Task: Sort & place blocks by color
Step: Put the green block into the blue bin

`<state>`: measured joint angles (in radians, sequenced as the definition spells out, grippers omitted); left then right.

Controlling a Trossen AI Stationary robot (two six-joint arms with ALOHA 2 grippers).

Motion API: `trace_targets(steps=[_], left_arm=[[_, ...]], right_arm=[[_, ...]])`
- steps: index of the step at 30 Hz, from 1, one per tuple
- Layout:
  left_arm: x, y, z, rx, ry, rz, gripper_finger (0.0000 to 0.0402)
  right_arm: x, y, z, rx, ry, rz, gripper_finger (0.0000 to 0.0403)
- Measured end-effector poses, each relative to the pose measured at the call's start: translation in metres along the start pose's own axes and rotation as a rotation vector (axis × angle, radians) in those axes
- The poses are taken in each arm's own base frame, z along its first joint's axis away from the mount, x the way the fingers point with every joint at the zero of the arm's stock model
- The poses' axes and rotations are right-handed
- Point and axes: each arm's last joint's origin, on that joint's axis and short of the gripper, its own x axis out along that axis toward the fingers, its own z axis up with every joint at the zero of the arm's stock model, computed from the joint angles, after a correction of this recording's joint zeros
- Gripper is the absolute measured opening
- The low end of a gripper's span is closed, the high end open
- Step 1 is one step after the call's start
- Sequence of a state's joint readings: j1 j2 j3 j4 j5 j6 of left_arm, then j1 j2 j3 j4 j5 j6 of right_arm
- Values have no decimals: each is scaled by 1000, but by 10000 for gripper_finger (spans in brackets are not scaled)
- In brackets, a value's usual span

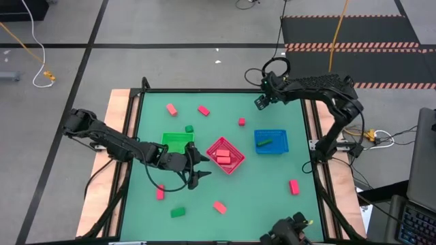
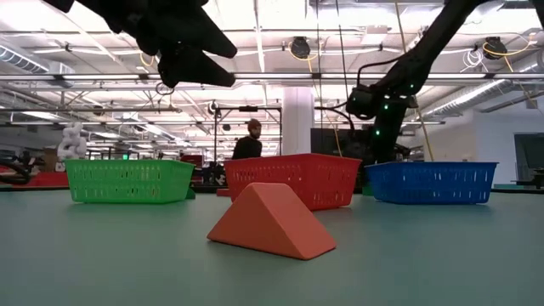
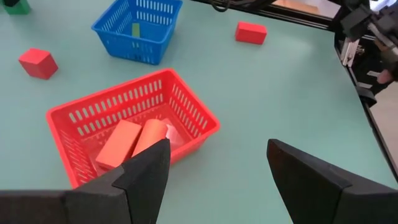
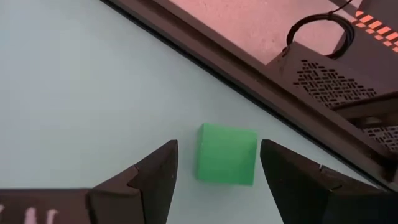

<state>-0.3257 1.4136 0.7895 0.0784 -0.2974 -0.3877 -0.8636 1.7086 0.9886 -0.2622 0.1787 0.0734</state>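
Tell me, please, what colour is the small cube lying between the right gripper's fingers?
Green cube; right wrist view.

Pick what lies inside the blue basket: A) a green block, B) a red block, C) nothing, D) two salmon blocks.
A: the high view shows a single dark green block lying inside the blue basket, and the left wrist view shows green inside it too; the salmon blocks sit in the red basket instead.
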Motion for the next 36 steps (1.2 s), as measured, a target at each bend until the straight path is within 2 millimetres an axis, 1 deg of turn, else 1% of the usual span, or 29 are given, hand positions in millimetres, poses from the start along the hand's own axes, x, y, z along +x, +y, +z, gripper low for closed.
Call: trace_targets(steps=[5,9,12,17,21,23,26,30,34,36], left_arm=[[0,-1,-1,2,1,-4,271],[0,-1,-1,2,2,-4,271],[0,-1,-1,2,2,-4,271],[0,-1,-1,5,2,-4,271],[0,-1,-1,8,2,-4,271],[0,-1,-1,17,6,-2,271],[0,-1,-2,26,17,2,271],[0,3,-3,26,31,17,271],[1,5,-2,25,33,25,271],[1,5,-2,24,32,27,271]], right_arm=[[9,-4,-2,10,25,-11,221],[10,-5,-3,-5,35,-15,214],[10,-5,-3,-29,35,-14,192],[10,-3,-3,-73,31,-10,123],[1,1,-4,-133,35,1,122],[-10,4,-3,-179,22,9,122],[-39,5,-1,-205,-11,19,122],[-86,8,-6,-215,-63,46,122],[-129,18,-20,-180,-89,162,122],[-147,25,-29,-167,-96,223,122]])
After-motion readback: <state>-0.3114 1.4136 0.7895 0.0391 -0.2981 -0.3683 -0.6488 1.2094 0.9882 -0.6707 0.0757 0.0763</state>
